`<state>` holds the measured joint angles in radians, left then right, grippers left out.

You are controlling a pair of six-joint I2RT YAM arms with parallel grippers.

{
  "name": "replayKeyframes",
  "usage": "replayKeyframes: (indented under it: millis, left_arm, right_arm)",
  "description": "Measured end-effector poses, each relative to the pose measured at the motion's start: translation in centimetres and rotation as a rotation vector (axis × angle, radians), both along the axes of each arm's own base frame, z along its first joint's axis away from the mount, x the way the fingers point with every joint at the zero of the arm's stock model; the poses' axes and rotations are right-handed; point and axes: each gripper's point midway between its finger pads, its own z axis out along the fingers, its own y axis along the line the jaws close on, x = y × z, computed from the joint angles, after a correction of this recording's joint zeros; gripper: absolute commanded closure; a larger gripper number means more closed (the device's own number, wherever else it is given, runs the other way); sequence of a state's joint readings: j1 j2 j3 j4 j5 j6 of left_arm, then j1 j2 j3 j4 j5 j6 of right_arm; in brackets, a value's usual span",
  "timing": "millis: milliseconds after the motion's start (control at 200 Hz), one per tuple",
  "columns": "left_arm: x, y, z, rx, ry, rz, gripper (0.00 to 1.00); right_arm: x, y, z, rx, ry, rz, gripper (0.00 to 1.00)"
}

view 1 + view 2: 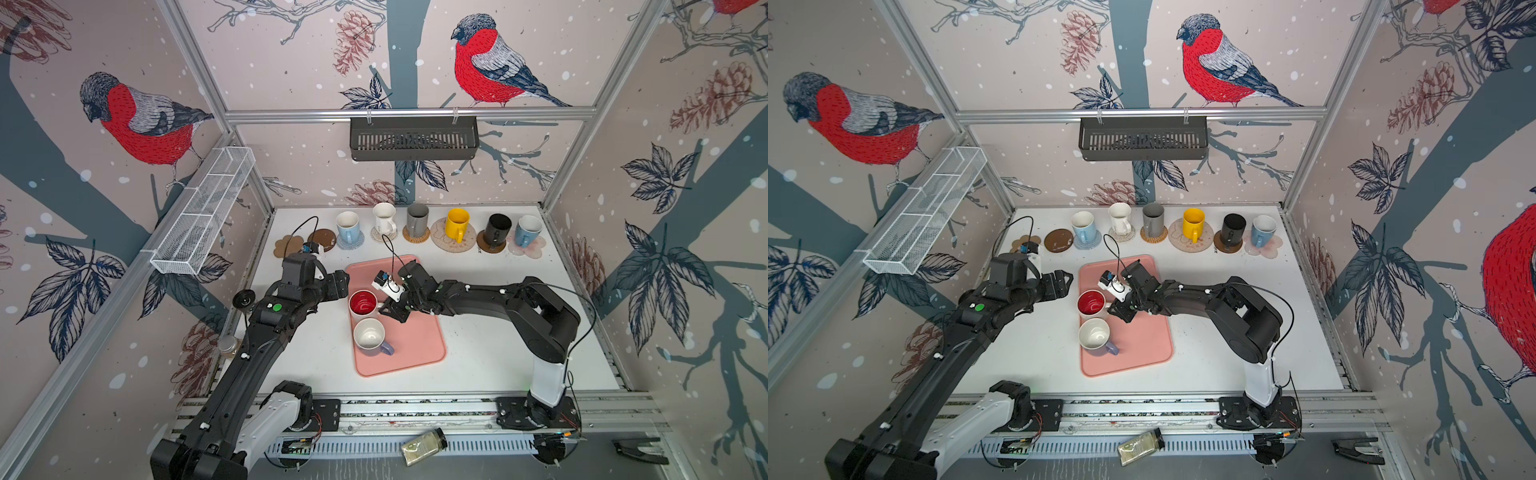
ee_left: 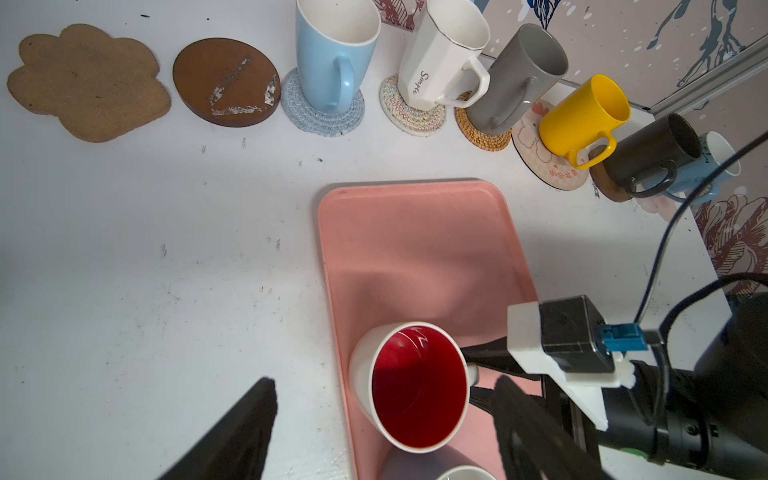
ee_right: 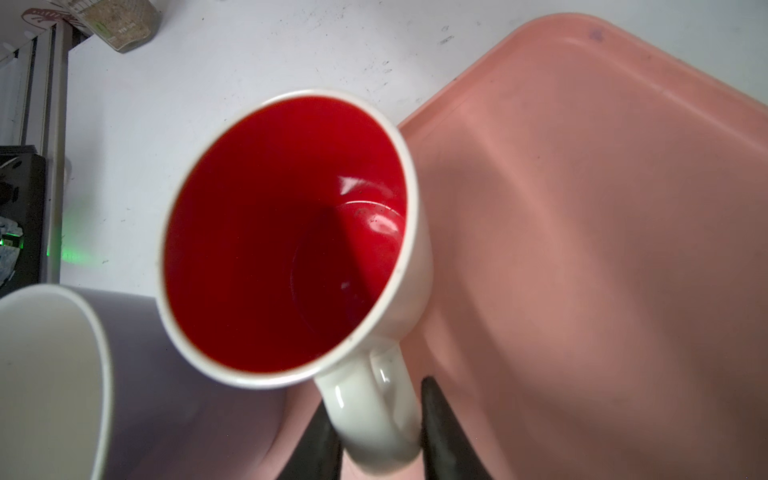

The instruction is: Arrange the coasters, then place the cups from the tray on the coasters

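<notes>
A white cup with a red inside (image 1: 363, 303) stands on the pink tray (image 1: 415, 349), and my right gripper (image 3: 376, 415) is closing on its handle (image 3: 365, 399). A lavender cup (image 1: 370, 336) stands just in front of it on the tray. My left gripper (image 1: 343, 284) hangs open at the tray's left edge, close to the red-inside cup (image 2: 415, 386) but apart from it. At the back, a tan paw coaster (image 2: 87, 81) and a dark brown disc (image 2: 226, 81) lie bare. Six cups stand on coasters beside them, from light blue (image 1: 348, 226) to blue (image 1: 527, 230).
A spice jar (image 1: 424, 446) lies on the front rail and another jar (image 1: 228, 345) stands at the table's left edge. A white wire basket (image 1: 203, 216) hangs on the left wall and a black shelf (image 1: 413, 137) on the back rail.
</notes>
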<state>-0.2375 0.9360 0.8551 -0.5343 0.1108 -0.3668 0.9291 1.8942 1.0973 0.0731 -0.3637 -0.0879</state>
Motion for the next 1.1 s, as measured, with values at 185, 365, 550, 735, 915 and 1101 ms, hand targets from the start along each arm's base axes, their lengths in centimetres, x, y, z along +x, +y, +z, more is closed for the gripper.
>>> replayKeyframes:
  millis: [185, 365, 550, 735, 915, 1101]
  left_arm:
    - [-0.2, -0.2, -0.5, -0.006, 0.014, -0.009, 0.18]
    - [-0.2, -0.2, -0.6, -0.008, 0.018, -0.011, 0.18]
    - [-0.2, -0.3, -0.6, -0.009, 0.018, -0.013, 0.18]
    - [-0.2, -0.3, -0.7, -0.011, 0.016, -0.013, 0.18]
    - [-0.1, -0.3, -0.6, -0.013, 0.010, -0.014, 0.19]
    - [-0.1, -0.4, -0.6, -0.015, 0.008, -0.016, 0.19]
  right_arm:
    - [0.0, -0.2, 0.4, 0.021, -0.022, -0.048, 0.88]
    - [0.2, -0.4, 0.6, 0.013, -0.058, -0.130, 0.88]
    - [1.9, -0.9, 0.9, -0.016, -0.102, -0.303, 0.87]
    - [5.5, -1.9, 1.8, -0.023, -0.135, -0.590, 0.87]
    - [6.9, -1.7, 1.0, -0.052, -0.138, -0.771, 0.88]
    - [7.7, -1.1, 0.3, -0.064, -0.158, -0.867, 0.76]
